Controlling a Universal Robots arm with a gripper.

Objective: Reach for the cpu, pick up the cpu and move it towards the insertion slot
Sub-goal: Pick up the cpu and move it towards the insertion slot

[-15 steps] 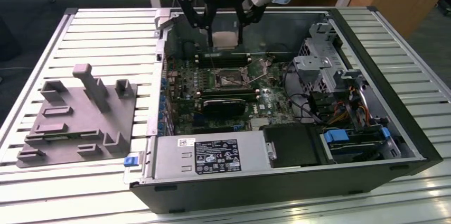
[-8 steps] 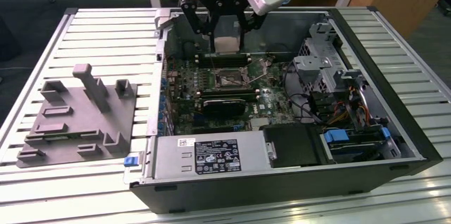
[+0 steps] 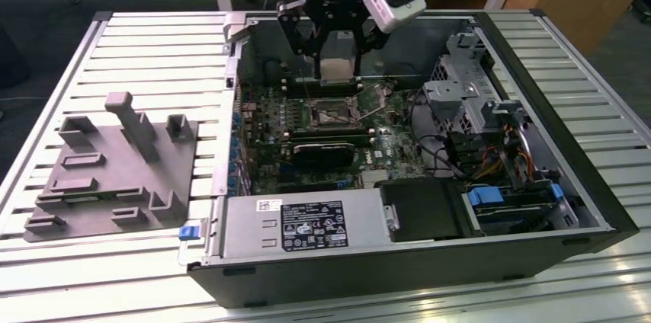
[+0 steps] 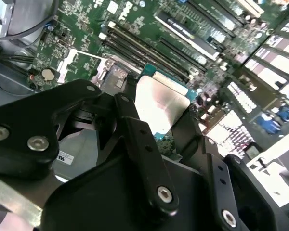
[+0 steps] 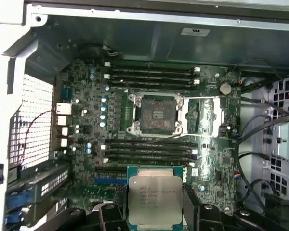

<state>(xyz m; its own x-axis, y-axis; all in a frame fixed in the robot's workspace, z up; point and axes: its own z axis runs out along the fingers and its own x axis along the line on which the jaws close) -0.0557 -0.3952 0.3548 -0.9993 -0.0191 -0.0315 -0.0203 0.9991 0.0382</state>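
Fingers [image 5: 116, 211] of black metal pinch the cpu [image 5: 154, 201] by two opposite edges, one pad on each side, in the first wrist view; the silvery lid faces the camera and the chip sits flat between them. The gripper [image 3: 337, 64] hangs inside the open computer case [image 3: 600, 209], above the motherboard [image 3: 267, 136], in the exterior view.

Going left to right in that view: well to the left of the fingers, a grey plastic fixture [image 3: 107, 174] rests on the slatted table [image 3: 152, 41]; directly under the fingers is the chip, a pale square [image 3: 337, 68] held clear of the board; just below and ahead of it lies the insertion slot [image 3: 336, 112], its shiny frame open around a dark centre; farther right, drive bays and bundled cables [image 3: 489, 148] crowd the case.

In the first wrist view, the socket [image 5: 157, 113] lies beyond the fingertips, across a bank of memory slots [image 5: 149, 150], apart from the chip. The second wrist view shows the chip's bright lid [image 4: 159, 103] between the dark linkages.

As a judgement: the chip looks light, rigid and thin, with a smooth metal lid that could slip under a loose pinch. Its underside contacts and the socket's pins are likely fragile, so the side edges, where it is gripped now, seem the right place to hold, with modest force and the chip kept level.
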